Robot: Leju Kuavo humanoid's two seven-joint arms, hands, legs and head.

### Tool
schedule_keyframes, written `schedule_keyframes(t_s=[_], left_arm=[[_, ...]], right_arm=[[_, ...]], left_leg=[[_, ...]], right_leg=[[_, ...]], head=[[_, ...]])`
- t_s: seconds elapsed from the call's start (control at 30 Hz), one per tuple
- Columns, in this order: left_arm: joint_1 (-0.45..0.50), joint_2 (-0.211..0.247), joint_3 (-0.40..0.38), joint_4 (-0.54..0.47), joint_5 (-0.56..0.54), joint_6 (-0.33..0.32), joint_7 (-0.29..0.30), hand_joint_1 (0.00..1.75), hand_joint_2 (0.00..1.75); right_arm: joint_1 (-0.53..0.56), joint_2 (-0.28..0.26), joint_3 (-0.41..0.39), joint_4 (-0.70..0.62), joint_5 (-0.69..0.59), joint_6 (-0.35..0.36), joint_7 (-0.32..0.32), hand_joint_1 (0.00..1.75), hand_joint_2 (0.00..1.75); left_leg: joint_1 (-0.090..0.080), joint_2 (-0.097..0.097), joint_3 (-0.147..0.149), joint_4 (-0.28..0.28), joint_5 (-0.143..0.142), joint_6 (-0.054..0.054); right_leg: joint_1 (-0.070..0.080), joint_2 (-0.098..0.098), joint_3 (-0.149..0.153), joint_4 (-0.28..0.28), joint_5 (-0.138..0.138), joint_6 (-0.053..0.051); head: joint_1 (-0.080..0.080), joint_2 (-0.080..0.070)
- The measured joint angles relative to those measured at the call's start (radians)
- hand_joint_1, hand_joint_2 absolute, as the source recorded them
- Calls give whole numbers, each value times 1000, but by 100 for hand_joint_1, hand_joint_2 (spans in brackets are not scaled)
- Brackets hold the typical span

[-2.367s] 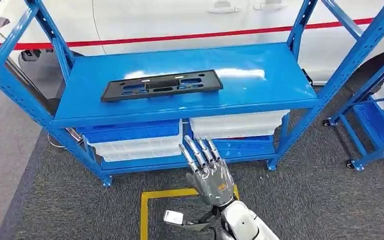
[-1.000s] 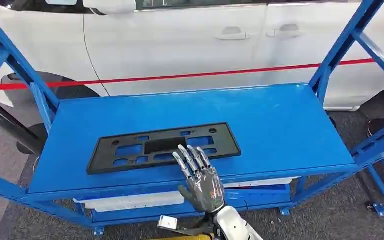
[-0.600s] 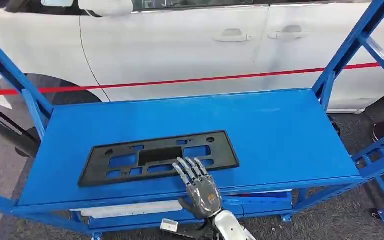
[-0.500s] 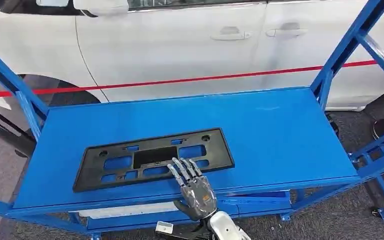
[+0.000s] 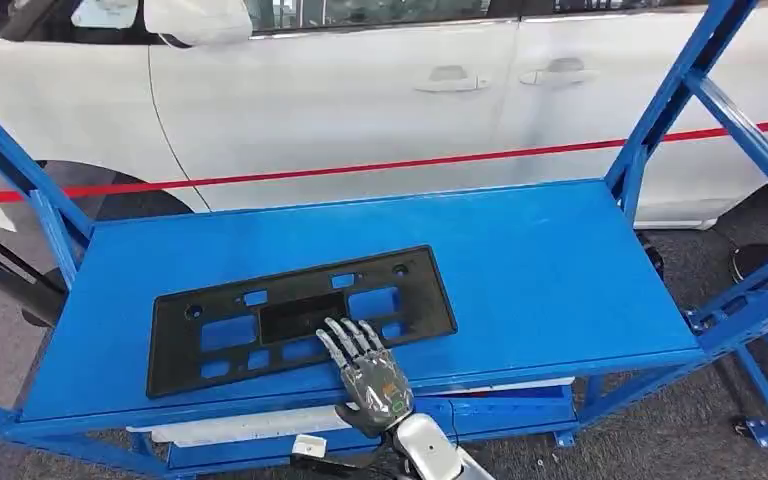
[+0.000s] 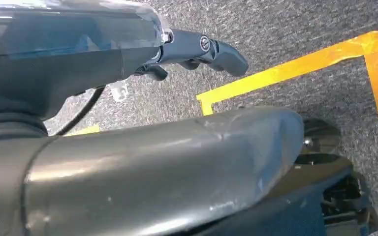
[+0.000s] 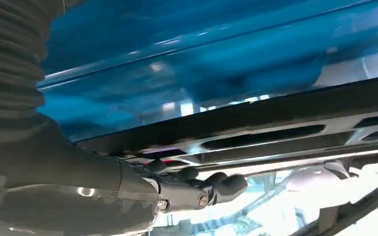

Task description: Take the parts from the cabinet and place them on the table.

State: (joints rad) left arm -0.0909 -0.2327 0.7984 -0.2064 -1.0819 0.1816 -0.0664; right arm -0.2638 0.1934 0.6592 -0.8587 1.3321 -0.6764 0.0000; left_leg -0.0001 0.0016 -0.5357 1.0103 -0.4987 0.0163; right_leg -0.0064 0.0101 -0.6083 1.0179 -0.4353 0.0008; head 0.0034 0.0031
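Head view: right hand (image 5: pixel 368 372) reached up from 6 o'clock, fingers (image 5: pixel 345 342) straight and slightly fanned, laid flat over the near edge of the plate (image 5: pixel 298 315). Gripped nothing; fingertips over the plate's lower rim near its centre, contact likely but not certain. Thumb stuck out toward 8 o'clock, below the shelf's front lip. Plate lay tipped, its far long edge raised, on the top shelf (image 5: pixel 540 270) of the blue rack (image 5: pixel 665 110), long side running 9 to 3 o'clock, slightly tilted with the 3 o'clock end farther away, sitting left of the shelf's middle. White bins (image 5: pixel 240 425) seen under the shelf at 7 o'clock. White car (image 5: pixel 360 90) with a red stripe stood behind the rack at 12 o'clock. Grey carpet (image 5: pixel 690 420) at 4 o'clock.

Left wrist view: left hand (image 6: pixel 197 49) hung above the carpet (image 6: pixel 285 29), dark fingers (image 6: pixel 226 54) loosely curled, holding nothing; how far curled could not be told. Yellow floor tape (image 6: pixel 295 69) ran beneath it.

Right wrist view: right hand (image 7: pixel 197 189) seen close, fingers (image 7: pixel 229 184) stretched out along the plate (image 7: pixel 285 123), right against or just off its dark edge; could not tell which. Nothing clasped. Blue shelf (image 7: pixel 202 54) surface filled the space beyond the plate.
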Motion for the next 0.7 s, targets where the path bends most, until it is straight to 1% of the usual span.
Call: schedule_keyframes(t_s=[0.17,0.2,0.23,0.27,0.3,0.33,0.37,0.4,0.43,0.47,0.5,0.53,0.57,0.6,0.63,0.67,0.7], left_arm=[[0,0,0,0,0,0,0,0,0],[1,0,0,0,-1,0,0,0,0],[4,-2,0,0,-1,0,1,0,0],[5,-2,0,0,-1,1,1,0,0],[10,-2,2,0,10,11,-1,0,0],[17,1,14,0,35,23,-9,0,0],[18,3,19,0,38,23,-11,0,0],[16,6,24,0,42,23,-12,0,0],[16,6,27,0,42,23,-12,0,0],[18,7,29,0,43,24,-14,0,0],[19,7,31,0,45,24,-16,0,0],[18,8,34,0,50,25,-18,0,0],[18,8,37,0,54,26,-21,0,0],[17,8,42,0,56,27,-22,0,0],[17,8,47,0,57,27,-24,0,0],[18,8,51,0,59,28,-24,0,0],[19,8,54,0,60,28,-26,0,0]], right_arm=[[-1,1,0,2,0,0,0,0,175],[-3,2,0,5,-4,-2,0,0,175],[-9,6,0,12,-20,-6,-9,0,175],[-10,7,0,14,-29,-7,-16,0,175],[-11,-3,30,-49,-65,31,-25,0,175],[-14,-61,111,-271,-172,135,-26,0,175],[-24,-76,124,-327,-195,149,-26,0,175],[-34,-86,133,-362,-205,158,-25,0,175],[-36,-97,141,-402,-212,165,-24,0,175],[-35,-107,146,-433,-220,166,-24,0,175],[-35,-119,151,-458,-234,161,-31,0,175],[-35,-127,156,-489,-252,157,-39,0,175],[-34,-137,158,-521,-266,150,-47,0,175],[-34,-151,158,-555,-273,136,-53,0,175],[-33,-169,158,-589,-278,123,-57,0,175],[-30,-187,158,-617,-282,117,-61,0,175],[-21,-203,158,-640,-282,112,-63,0,175]], left_leg=[[-1,0,0,0,1,1],[-1,-1,0,-3,3,4],[16,0,12,-29,35,17],[12,0,13,-35,41,15],[14,7,-3,-31,48,20],[26,4,-4,-6,31,-1],[26,3,-7,6,20,-12],[18,-1,-16,18,13,-22],[19,-3,-12,15,12,-29],[20,-5,-9,14,11,-33],[23,-5,-6,11,11,-38],[24,-6,-5,12,5,-44],[26,-3,-10,31,-10,-47],[26,-3,-34,81,-38,-47],[25,-3,-72,158,-72,-48],[25,-3,-119,245,-102,-48],[25,-3,-161,316,-119,-47]], right_leg=[[0,0,0,-1,1,2],[0,0,1,-5,5,4],[6,-2,-2,0,9,12],[4,-4,-11,19,-10,16],[-8,-5,-134,279,-150,33],[-31,-10,-26,79,-22,53],[-34,-9,1,23,-25,55],[-25,-2,0,25,-30,44],[-25,-3,-2,34,-33,23],[-23,-4,-2,34,-36,18],[-21,-4,-3,34,-38,10],[-26,-4,2,29,-37,1],[-27,-5,7,26,-39,-5],[-27,-7,11,26,-42,-10],[-25,-9,14,26,-44,-14],[-22,-11,17,26,-48,-19],[-18,-12,20,26,-51,-21]], head=[[0,0],[-2,0],[0,0],[1,0],[10,0],[11,0],[11,0],[15,0],[11,0],[10,0],[10,0],[9,0],[8,0],[2,0],[0,0],[0,0],[1,0]])
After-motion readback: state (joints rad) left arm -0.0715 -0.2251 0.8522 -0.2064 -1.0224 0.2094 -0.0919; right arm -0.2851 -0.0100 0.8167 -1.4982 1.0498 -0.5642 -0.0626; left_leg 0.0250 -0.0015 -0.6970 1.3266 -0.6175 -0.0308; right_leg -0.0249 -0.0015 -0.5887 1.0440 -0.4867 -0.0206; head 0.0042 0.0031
